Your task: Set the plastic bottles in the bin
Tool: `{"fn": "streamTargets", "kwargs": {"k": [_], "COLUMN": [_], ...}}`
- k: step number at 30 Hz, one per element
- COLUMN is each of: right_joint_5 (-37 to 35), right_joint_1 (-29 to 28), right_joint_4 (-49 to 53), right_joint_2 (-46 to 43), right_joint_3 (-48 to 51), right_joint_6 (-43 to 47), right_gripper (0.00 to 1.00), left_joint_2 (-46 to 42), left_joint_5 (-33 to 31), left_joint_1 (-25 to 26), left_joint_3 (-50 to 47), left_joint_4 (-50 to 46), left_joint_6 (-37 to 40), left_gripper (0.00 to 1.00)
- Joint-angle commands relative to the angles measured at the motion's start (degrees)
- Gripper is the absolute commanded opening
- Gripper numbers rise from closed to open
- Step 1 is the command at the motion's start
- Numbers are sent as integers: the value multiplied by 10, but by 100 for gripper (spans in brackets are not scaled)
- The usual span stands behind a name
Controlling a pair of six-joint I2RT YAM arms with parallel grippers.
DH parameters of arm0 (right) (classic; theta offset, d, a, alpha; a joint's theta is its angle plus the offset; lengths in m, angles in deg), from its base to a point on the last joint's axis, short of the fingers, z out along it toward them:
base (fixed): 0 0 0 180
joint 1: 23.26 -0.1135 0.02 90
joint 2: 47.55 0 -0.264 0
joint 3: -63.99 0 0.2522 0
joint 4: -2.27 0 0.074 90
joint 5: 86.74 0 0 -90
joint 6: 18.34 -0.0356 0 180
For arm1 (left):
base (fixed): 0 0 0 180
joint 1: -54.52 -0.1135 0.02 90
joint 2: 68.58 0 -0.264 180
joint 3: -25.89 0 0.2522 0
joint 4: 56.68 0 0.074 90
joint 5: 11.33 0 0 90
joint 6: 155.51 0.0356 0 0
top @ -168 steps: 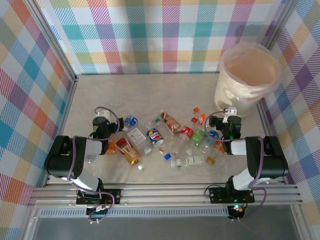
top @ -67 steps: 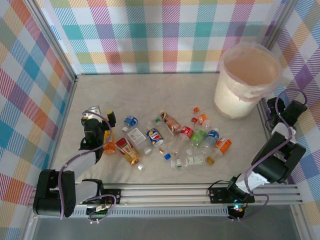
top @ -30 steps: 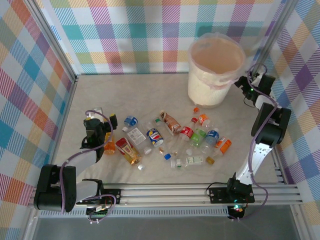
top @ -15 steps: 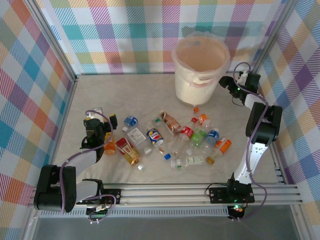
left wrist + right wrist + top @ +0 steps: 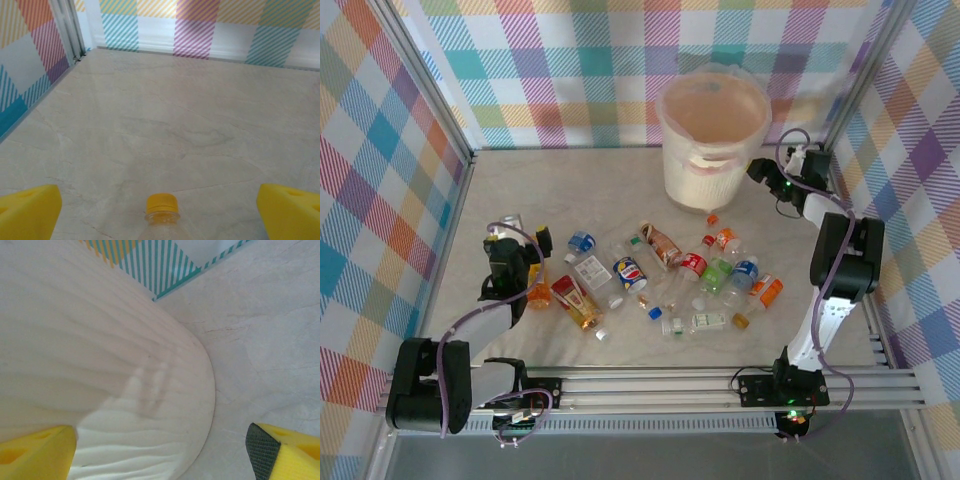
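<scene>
The bin (image 5: 713, 150), a large cream-white bucket, stands at the back of the table, right of centre. My right gripper (image 5: 761, 171) is open at its right side, low down. In the right wrist view the bin's curved wall (image 5: 125, 390) bulges between the yellow fingers (image 5: 35, 452) of the right gripper (image 5: 160, 455). The plastic bottles (image 5: 680, 272) lie scattered in the middle. My left gripper (image 5: 520, 243) is open at the left end of the scatter. A clear bottle with a yellow cap (image 5: 162, 204) lies between the wide-apart pads of the left gripper (image 5: 160, 220), untouched.
Checked walls and metal posts (image 5: 430, 90) close in the table on three sides. A loose cap lies near the bin's foot. Bare table (image 5: 550, 185) stretches behind the left gripper to the back wall.
The bin has slid left along the back of the table, and my right gripper has moved left with it at its side. The left arm has risen.
</scene>
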Motion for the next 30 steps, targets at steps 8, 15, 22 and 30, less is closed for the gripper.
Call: {"fn": "streamTargets", "kwargs": {"k": [8, 15, 22, 30], "right_joint_5": [-226, -287, -420, -489], "right_joint_1": [-5, -12, -46, -112], "right_joint_4": [229, 246, 178, 229], "right_joint_2": [-141, -157, -273, -361], "right_joint_3": [-55, -47, 67, 57], "right_joint_6": [7, -60, -128, -132], "right_gripper": [88, 78, 83, 88], "left_joint_2": [-185, -335, -339, -282], "left_joint_5": [-101, -140, -121, -87], "left_joint_1": [-3, -4, -4, -5], "left_joint_3": [-6, -2, 39, 77], "left_joint_4": [-182, -281, -338, -355], "left_joint_6": [-104, -173, -188, -205], "left_gripper": [100, 100, 100, 100]}}
